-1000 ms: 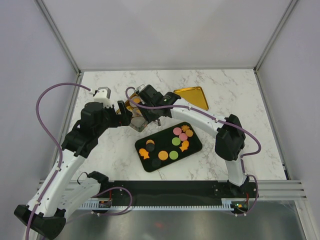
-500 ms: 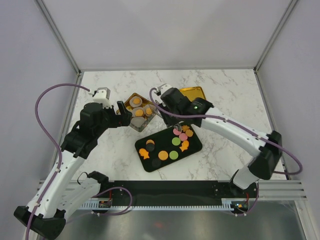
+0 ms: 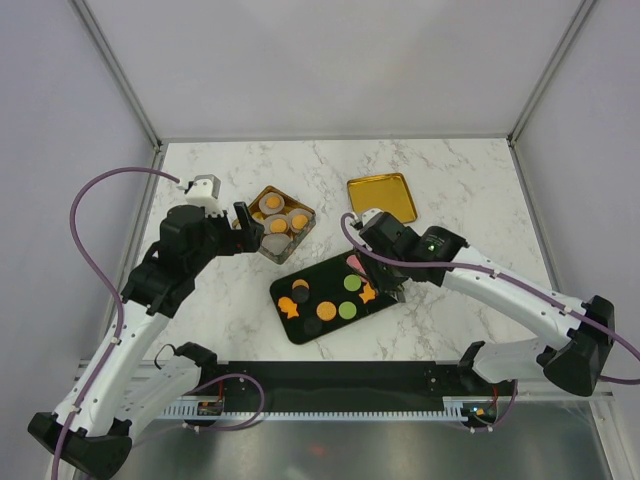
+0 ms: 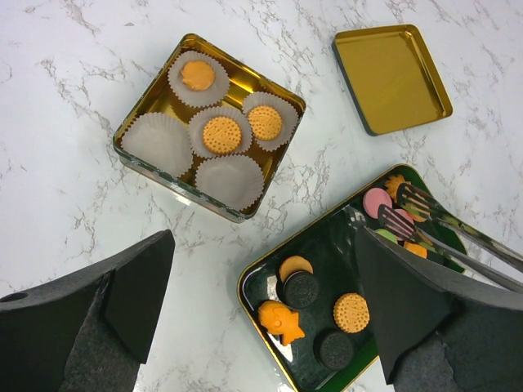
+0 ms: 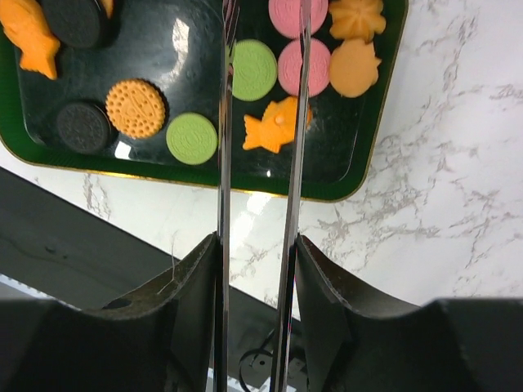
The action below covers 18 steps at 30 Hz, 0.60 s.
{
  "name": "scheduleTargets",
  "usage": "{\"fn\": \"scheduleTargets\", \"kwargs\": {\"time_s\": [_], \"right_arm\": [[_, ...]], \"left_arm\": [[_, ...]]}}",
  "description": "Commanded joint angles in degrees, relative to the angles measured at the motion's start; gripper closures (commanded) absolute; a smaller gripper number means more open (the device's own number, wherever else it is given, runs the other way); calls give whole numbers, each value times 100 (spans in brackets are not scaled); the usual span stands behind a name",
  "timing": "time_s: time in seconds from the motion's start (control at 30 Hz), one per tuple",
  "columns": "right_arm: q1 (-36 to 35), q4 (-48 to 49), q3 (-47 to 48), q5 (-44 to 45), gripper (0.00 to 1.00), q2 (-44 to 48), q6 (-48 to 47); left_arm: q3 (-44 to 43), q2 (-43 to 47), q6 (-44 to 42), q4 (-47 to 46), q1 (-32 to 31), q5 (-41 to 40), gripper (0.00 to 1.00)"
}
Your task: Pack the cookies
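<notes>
The cookies (image 3: 335, 292) lie on a black oblong tray (image 3: 292, 333): orange, pink, green and dark rounds, and orange fish and flower shapes. Up close they show in the right wrist view (image 5: 136, 107) and the left wrist view (image 4: 351, 312). A gold tin (image 3: 282, 222) holds white paper cups; three carry orange cookies (image 4: 221, 135), two are bare. My right gripper (image 5: 257, 245) is shut on metal tongs (image 5: 294, 122). The tong arms are spread and empty above the pink and green cookies. My left gripper (image 4: 263, 237) is open and empty, left of the tin in the top view (image 3: 250, 228).
The tin's gold lid (image 3: 382, 197) lies upturned behind the tray, also in the left wrist view (image 4: 392, 75). The black base rail (image 5: 73, 253) runs along the table's near edge just below the tray. White walls close in the marble table.
My right arm has swung from over the tin to the right and nearer, bringing the tongs over the tray's right half. The left arm has not moved.
</notes>
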<state>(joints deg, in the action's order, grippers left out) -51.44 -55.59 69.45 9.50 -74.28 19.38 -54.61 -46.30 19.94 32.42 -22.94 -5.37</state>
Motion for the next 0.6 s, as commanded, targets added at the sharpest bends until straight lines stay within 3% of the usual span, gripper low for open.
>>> {"fn": "scheduleTargets", "kwargs": {"time_s": [0.0, 0.57], "right_arm": [[2, -154, -186, -150, 52, 221, 128], [-77, -4, -529, -370, 49, 177, 145]], "left_arm": [[12, 25, 36, -245, 26, 115, 0], [21, 16, 36, -245, 35, 123, 0]]}}
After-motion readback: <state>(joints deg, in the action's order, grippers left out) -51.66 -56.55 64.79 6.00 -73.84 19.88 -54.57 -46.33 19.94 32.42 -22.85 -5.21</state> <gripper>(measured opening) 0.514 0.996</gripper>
